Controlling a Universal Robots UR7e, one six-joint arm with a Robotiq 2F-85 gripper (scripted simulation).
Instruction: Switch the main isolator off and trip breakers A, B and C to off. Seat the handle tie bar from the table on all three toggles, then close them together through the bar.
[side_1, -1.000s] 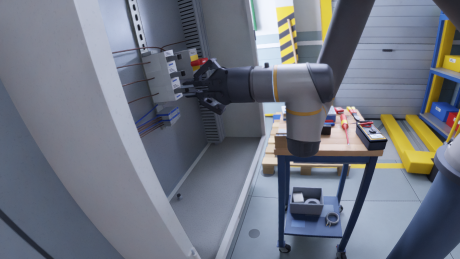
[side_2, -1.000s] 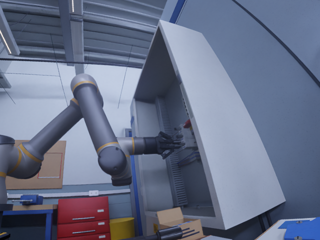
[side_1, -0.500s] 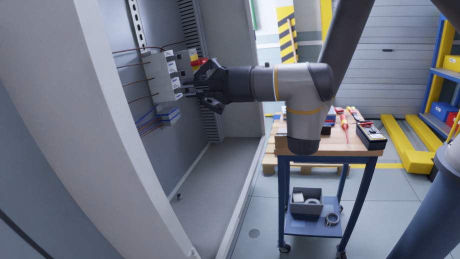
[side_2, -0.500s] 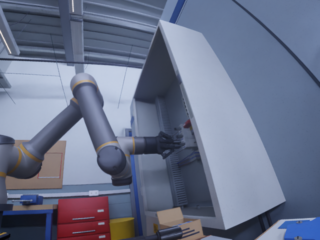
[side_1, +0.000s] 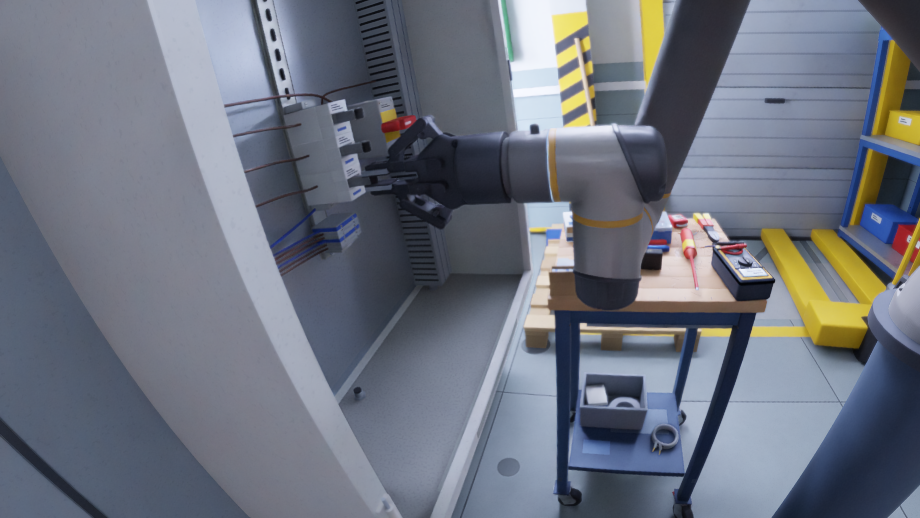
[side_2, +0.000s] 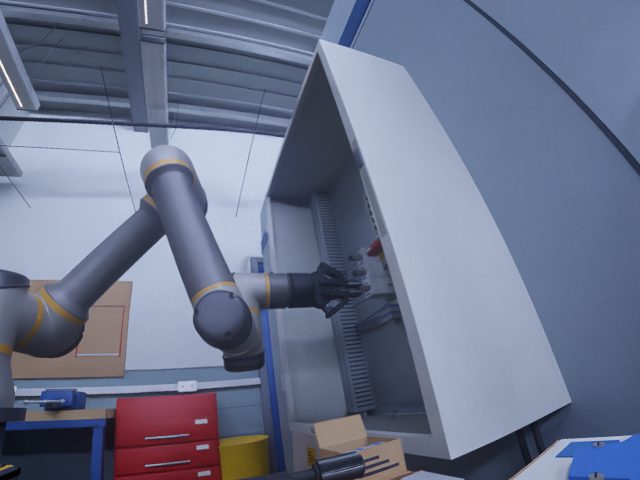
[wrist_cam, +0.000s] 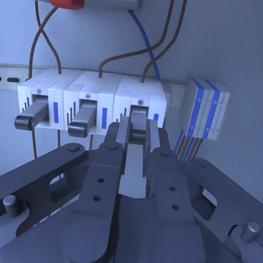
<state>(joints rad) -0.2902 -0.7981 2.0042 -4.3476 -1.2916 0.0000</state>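
Note:
Three white breakers sit side by side on a rail inside the cabinet, each with a dark grey toggle sticking out. I grip the toggle of the right-hand breaker in my gripper, which is closed around it. The other two toggles stand untouched to the left in the wrist camera. The main isolator's red handle is just above the breakers, close to my gripper. I cannot make out the tie bar among the things on the table.
The cabinet's back panel carries a terminal block beside the breakers, brown and blue wires and a slotted duct. The white side wall flanks the opening. A blue-legged wooden table holds screwdrivers and a meter.

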